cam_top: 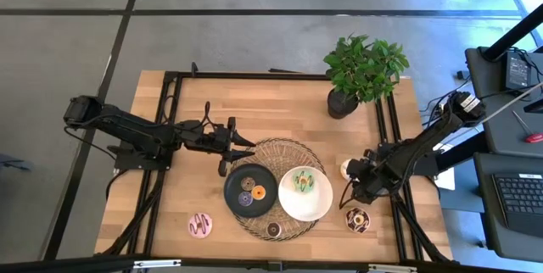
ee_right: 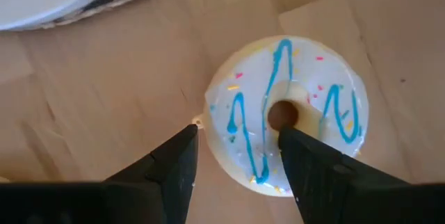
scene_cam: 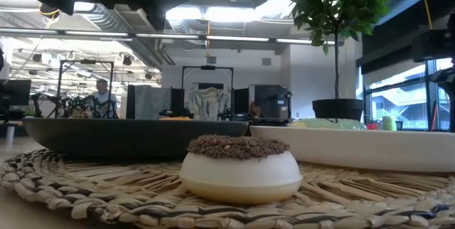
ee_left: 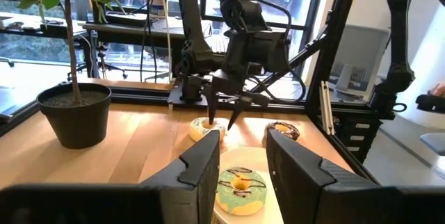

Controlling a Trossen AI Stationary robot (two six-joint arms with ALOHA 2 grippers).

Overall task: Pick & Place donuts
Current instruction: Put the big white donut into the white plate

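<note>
Right claw (ee_right: 236,156) spread open, straddling cream blue-drizzled ring donut (ee_right: 288,113) on wooden surface (ee_right: 104,92) — lined up for pickup; left claw (ee_left: 242,165) parted, empty, hovering.

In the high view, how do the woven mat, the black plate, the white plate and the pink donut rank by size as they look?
Largest to smallest:
1. Woven mat
2. White plate and black plate, which look nearly alike, so I do not rank them
3. Pink donut
</note>
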